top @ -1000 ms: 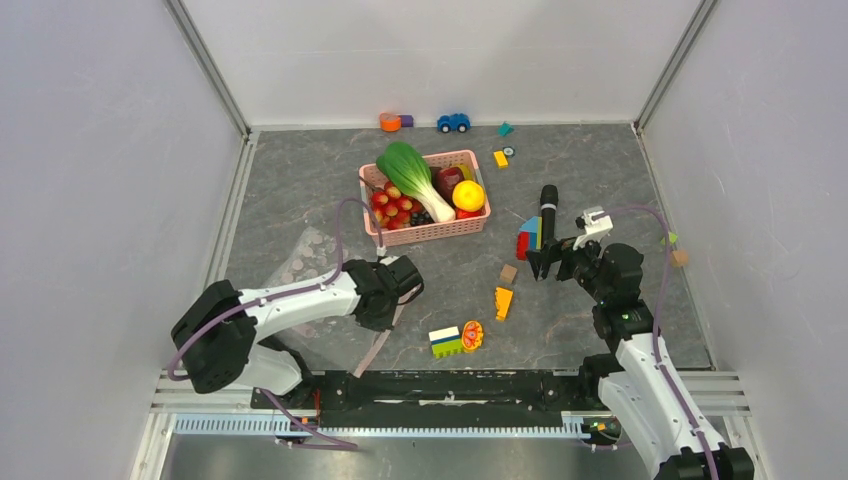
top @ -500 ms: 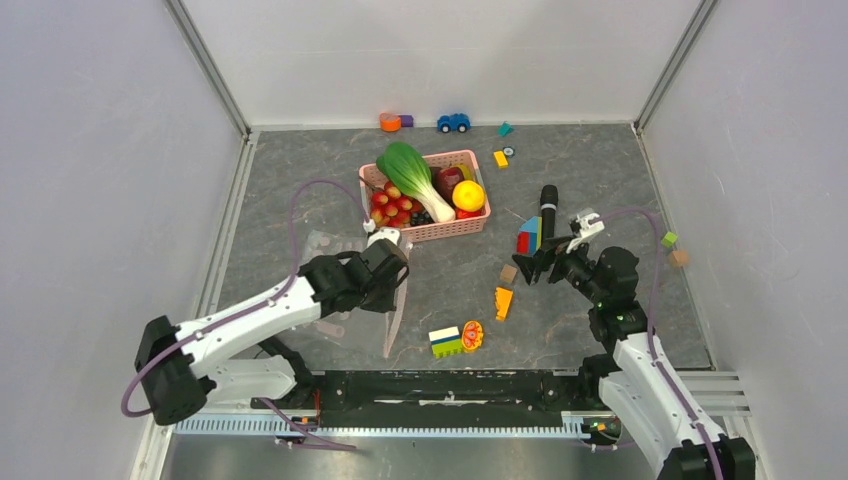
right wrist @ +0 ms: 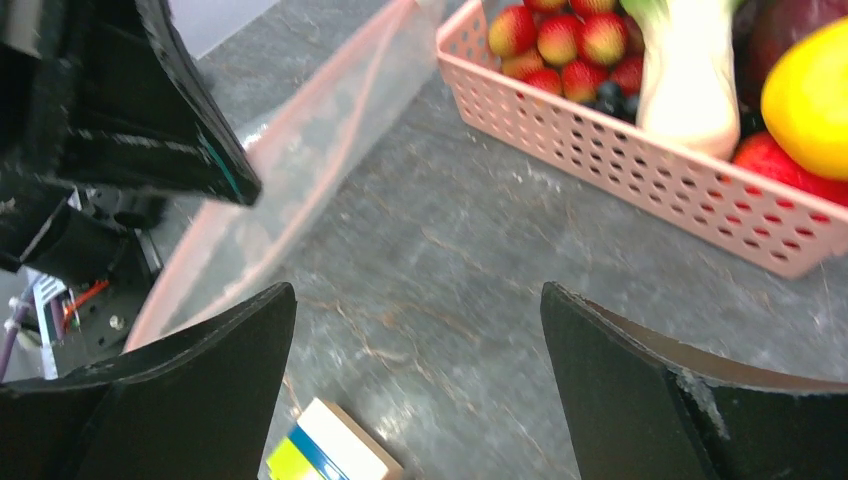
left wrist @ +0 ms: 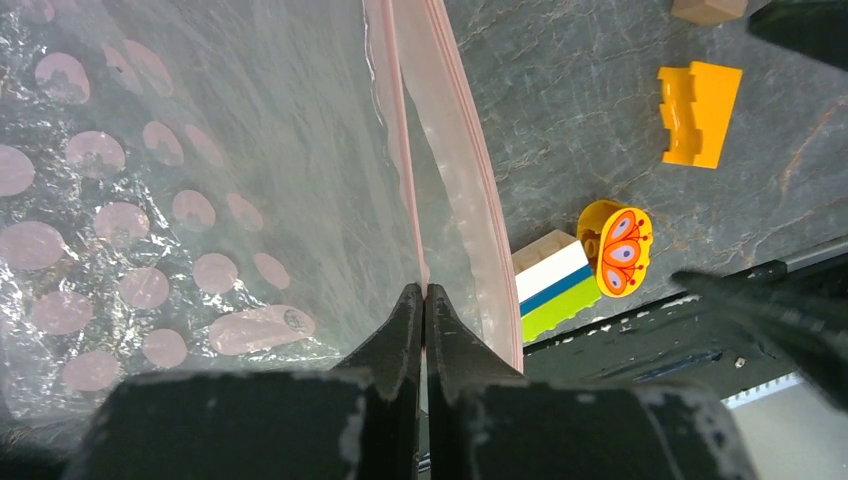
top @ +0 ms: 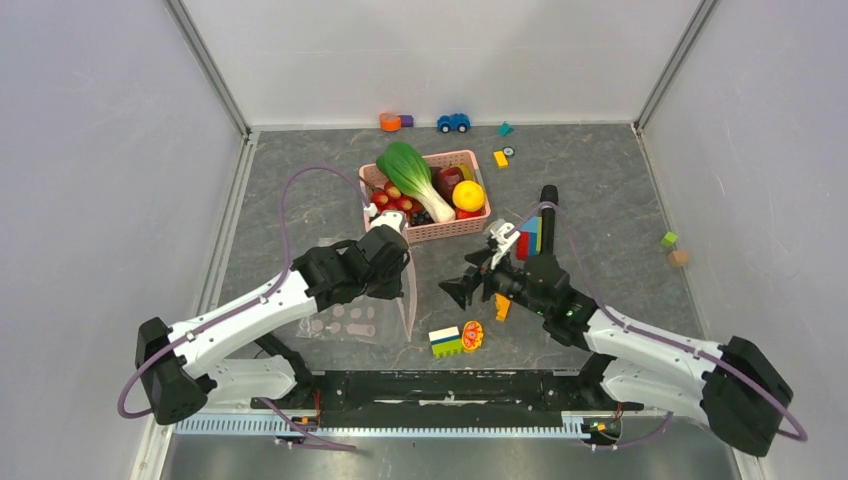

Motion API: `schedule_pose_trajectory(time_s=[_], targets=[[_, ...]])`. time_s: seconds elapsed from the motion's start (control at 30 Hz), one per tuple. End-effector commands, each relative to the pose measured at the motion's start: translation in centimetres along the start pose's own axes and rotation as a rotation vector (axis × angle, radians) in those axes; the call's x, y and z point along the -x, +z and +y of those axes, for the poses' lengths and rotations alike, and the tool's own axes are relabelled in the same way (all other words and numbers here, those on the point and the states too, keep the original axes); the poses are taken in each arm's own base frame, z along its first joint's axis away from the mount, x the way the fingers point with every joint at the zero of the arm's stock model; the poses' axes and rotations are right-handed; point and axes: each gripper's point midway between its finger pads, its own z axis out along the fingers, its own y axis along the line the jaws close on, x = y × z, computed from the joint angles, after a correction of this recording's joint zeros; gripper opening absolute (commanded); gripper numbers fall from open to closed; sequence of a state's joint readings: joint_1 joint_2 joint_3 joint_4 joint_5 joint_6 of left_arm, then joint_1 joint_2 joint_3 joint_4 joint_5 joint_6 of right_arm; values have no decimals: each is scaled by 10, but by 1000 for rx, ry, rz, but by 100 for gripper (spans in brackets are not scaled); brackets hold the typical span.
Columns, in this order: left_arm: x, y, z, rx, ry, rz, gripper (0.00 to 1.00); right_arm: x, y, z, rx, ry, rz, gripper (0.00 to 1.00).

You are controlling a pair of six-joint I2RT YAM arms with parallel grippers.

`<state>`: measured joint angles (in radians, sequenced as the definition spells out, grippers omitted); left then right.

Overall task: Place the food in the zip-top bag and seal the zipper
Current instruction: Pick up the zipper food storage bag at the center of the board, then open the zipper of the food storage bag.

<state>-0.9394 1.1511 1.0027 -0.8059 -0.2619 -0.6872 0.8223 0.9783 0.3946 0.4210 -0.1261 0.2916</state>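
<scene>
From above, the left gripper [top: 398, 268] is pinching the mouth edge of the zip-top bag [top: 345, 322], jaws fully closed on the film, probably to lift one lip so the mouth gapes toward the other arm. The clear pouch is trailing down and to this gripper's near side, and the pink zipper [top: 407, 305] is running as a thin line straight below its fingertips. The right gripper [top: 458, 290] is hovering just across from the strip, spread wide and carrying nothing. The food [top: 425, 190] is sitting in the pink basket [top: 440, 233] just beyond both grippers. In the left wrist view, the closed fingertips are meeting right on the strip. Whether they are clamping one lip or both is hard to tell, though a second pink edge is standing slightly apart. The film is looking glossy and crinkled, with pale pink dots. In the right wrist view, the wide jaws are framing bare tabletop, with the bag rising ahead to their left and strawberries [right wrist: 570, 40] ahead to their right.
</scene>
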Motion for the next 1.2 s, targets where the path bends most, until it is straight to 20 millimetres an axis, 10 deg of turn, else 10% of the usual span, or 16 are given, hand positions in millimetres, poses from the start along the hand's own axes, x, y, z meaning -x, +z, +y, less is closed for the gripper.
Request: schedule_pose_trajectory(time_s=[0.0,0.47,0.67,0.87,1.17], targets=[[26,-16,-12,-50,-22,-93,2,58,22,13,-82,0,-166,98],[18,-35,-9,-111,-50,-98,2,33,75,40,-164,15,-52,99],[23,-52,0,-93,-82,-132,2,10,85,24,-273,13,-9,76],[29,-81,56,185,-119,-165,2,6,79,16,-301,-18,1,32],[24,-118,122,525,-174,-200,2,-7,68,-18,-413,-97,90,6]])
